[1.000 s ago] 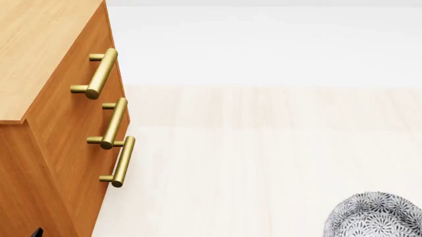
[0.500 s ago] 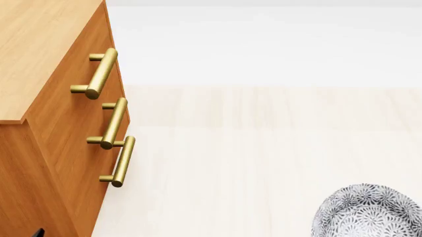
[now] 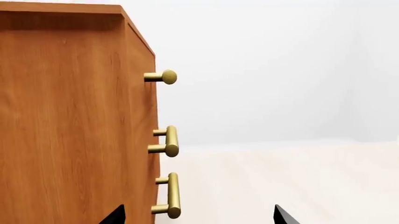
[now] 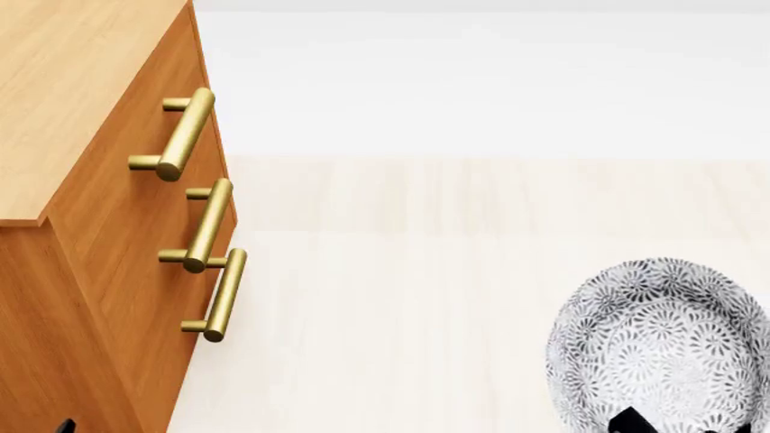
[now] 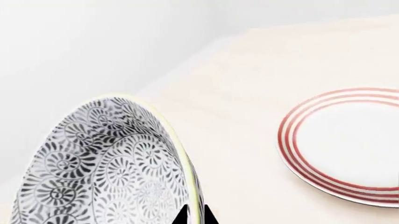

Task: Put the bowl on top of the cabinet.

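The bowl (image 4: 659,347) is deep and round, white ceramic crowded inside and out with grey-black floral swirls, with a thin yellowish rim visible in the right wrist view (image 5: 106,168). It sits at the lower right of the head view, tilted so that its patterned inside faces the camera, with pale floor behind it and well apart from the cabinet (image 4: 85,225).

The right pincer (image 5: 193,217) shows only as two dark finger tips, one on each side of the bowl's rim, gripping it there; in the head view the same dark tips (image 4: 632,420) sit at the bowl's lower edge. The bowl's lower part is cut off by the frame in both views. The left pincer (image 3: 196,215) shows only two dark tips at the frame edge, set wide apart with nothing between them, just beside the cabinet's side (image 3: 74,121).

The cabinet is orange-brown wood with a lighter top, cut off at the left and bottom of the head view. Its three brass bar handles (image 4: 190,133) stick out from the front toward the open floor. The top's near edge and front corner are in view; most of the top lies out of frame.

A flat white plate with red rings (image 5: 349,144) lies on the pale floor (image 4: 457,271), partly cut off, near the bowl. Between cabinet and bowl the floor is bare.
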`<state>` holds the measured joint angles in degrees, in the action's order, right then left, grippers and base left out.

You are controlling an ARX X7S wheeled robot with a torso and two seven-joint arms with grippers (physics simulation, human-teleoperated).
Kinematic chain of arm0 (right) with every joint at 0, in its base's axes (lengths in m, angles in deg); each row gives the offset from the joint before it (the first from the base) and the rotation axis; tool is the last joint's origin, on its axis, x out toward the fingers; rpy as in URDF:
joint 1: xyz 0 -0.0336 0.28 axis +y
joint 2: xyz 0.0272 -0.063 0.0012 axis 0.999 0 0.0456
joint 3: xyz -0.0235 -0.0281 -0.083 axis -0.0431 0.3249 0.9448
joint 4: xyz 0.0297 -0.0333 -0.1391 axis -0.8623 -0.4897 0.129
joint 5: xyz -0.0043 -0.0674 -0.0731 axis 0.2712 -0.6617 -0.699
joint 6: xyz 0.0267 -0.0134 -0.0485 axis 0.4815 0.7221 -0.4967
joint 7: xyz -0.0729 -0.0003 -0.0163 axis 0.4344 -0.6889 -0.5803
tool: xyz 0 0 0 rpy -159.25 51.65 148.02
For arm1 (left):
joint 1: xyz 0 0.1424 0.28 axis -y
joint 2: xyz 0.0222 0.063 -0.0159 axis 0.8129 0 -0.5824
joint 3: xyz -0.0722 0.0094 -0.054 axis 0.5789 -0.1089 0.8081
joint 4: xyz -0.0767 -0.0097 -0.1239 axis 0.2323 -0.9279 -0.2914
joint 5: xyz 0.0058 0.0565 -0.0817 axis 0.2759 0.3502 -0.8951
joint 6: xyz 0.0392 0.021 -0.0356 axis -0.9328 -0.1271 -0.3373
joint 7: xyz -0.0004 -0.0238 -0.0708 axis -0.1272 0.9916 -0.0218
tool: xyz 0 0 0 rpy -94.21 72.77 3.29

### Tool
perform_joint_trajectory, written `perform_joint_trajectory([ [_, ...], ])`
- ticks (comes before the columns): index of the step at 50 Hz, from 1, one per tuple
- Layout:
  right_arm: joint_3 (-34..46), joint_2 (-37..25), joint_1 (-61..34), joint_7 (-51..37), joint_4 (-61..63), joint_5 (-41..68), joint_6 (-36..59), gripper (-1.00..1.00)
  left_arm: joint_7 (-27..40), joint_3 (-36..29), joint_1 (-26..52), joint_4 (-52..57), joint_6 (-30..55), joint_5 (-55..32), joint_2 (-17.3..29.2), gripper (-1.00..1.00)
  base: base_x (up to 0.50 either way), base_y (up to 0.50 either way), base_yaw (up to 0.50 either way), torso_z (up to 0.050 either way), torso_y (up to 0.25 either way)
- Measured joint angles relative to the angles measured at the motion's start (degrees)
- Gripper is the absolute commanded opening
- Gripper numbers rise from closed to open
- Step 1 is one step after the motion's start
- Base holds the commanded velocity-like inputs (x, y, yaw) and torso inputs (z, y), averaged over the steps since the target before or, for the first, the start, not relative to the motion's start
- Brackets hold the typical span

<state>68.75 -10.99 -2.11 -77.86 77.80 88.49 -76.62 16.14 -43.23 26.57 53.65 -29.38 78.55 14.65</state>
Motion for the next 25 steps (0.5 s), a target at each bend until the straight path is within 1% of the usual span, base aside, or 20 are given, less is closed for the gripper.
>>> perform_joint_trajectory([
  [6,1.74,-1.10,-4.11,-2.33,0.60,-0.38,4.37,-1.00,-0.86,-0.19,-0.12,1.42,0.41,-1.39,0.83,1.00,0.00,0.00,0.00,0.000,0.000],
  [10,3.02,-1.44,-7.05,-3.52,0.49,-0.57,7.19,-1.00,-1.31,-0.60,0.67,2.85,2.28,-2.07,1.43,1.00,0.00,0.00,0.00,0.000,0.000],
  [25,7.92,-1.83,-15.91,-6.52,0.45,-2.66,15.43,-1.00,-3.05,-3.07,6.53,12.43,14.99,-5.21,4.18,1.00,0.00,0.00,0.00,0.000,0.001],
])
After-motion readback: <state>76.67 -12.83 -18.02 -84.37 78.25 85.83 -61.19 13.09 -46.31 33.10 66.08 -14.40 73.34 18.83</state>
